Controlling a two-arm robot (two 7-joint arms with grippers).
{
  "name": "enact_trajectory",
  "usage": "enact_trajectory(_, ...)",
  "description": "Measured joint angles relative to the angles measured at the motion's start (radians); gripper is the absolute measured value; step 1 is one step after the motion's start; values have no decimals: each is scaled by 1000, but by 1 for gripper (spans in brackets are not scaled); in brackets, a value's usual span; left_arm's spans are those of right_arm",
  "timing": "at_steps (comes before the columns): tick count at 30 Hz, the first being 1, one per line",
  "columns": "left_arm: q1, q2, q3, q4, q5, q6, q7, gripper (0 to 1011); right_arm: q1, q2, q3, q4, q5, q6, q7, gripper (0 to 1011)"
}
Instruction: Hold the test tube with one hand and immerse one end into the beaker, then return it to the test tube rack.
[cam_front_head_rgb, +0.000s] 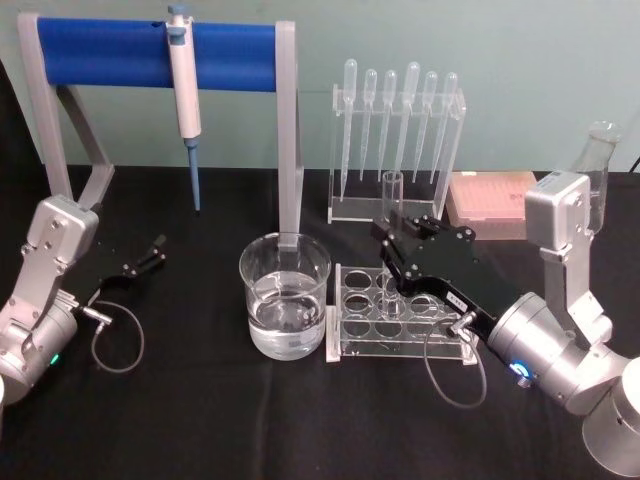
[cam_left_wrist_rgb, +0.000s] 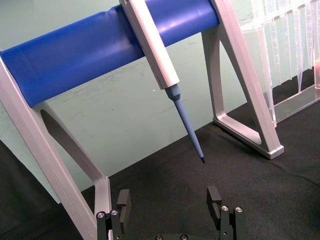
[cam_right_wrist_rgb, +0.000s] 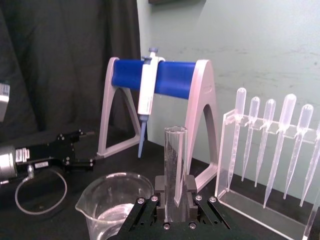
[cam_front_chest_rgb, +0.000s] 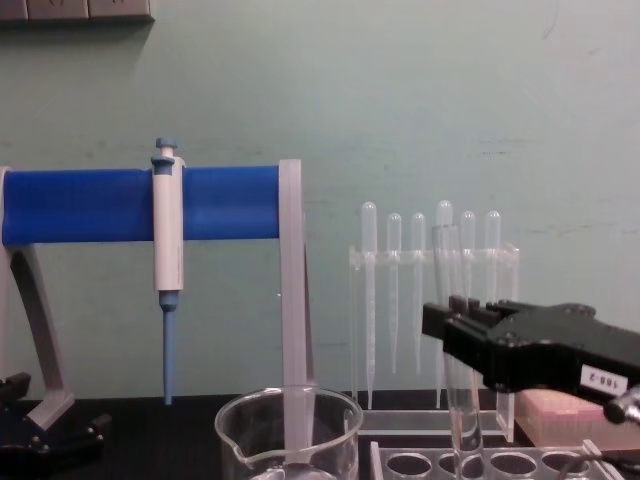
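A black cloth table (cam_front_head_rgb: 200, 420) holds lab equipment in front of a pale green wall. The right gripper (cam_front_head_rgb: 392, 243), black with flat jaws on a silver arm, reaches in from the right and is closed on the test tube (cam_front_head_rgb: 391, 195), holding it upright. In the right wrist view the tube (cam_right_wrist_rgb: 175, 165) stands pinched between the two fingers (cam_right_wrist_rgb: 161, 186), its upper part rising above them to its open rim. From the chest view, the tube's (cam_front_chest_rgb: 452, 330) round lower end hangs just above a clear plastic tube rack (cam_front_chest_rgb: 480, 462). The beaker (cam_front_head_rgb: 285, 295), holding clear water, sits just left of the rack and of the held tube, apart from both. The left gripper (cam_front_head_rgb: 152, 252) rests low on the table at the far left, its fingers (cam_left_wrist_rgb: 215, 199) spread apart and holding nothing.
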Motion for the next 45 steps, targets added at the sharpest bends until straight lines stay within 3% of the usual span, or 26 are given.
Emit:
enact_trajectory(16,0,0,0,0,0,0,0,1000,25,-1,-36,68,-103,-11,12,242)
enact_trajectory(21,0,0,0,0,0,0,0,1000,27,0,-41,67,-137,4,8,397)
enact_trajectory(25,0,0,0,0,0,0,0,1000,-3,6,-28,28,-136,25,3,514)
enact_trajectory(32,0,0,0,0,0,0,0,1000,-138,55,37,-130,-126,102,-35,715)
enact_trajectory(35,0,0,0,0,0,0,0,1000,-171,66,68,-155,-120,111,-47,800)
enact_trajectory(40,0,0,0,0,0,0,0,1000,-204,59,147,-128,-134,85,-109,959)
enact_trajectory(45,0,0,0,0,0,0,0,1000,-192,19,203,-36,-171,4,-188,1004)
